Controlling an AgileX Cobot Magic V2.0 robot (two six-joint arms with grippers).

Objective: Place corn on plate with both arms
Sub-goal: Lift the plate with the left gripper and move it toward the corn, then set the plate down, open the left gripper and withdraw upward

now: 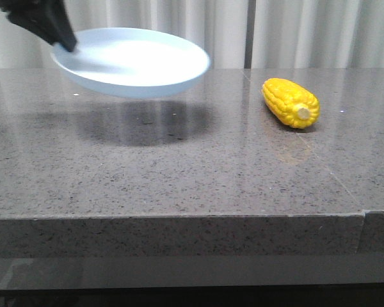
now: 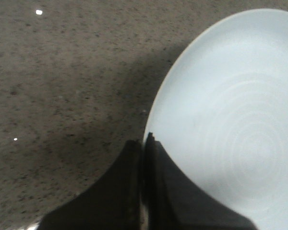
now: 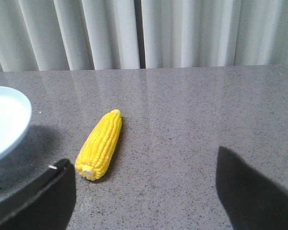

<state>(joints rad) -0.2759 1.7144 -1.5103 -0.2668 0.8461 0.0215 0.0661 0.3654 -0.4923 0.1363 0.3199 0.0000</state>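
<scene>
My left gripper [image 1: 69, 43] is shut on the left rim of the pale blue-white plate [image 1: 137, 62] and holds it in the air above the table, its shadow on the stone below. In the left wrist view the two black fingers [image 2: 145, 143] pinch the plate [image 2: 230, 120] at its edge. The yellow corn [image 1: 290, 102] lies on the table at the right, stub end toward the front. In the right wrist view the corn [image 3: 100, 144] lies just beyond the open right gripper [image 3: 144, 179], close to one finger, and the plate's edge [image 3: 9, 120] shows beside it.
The grey speckled stone table [image 1: 192, 173] has its front edge near the camera. A white curtain [image 1: 294, 32] hangs behind the table.
</scene>
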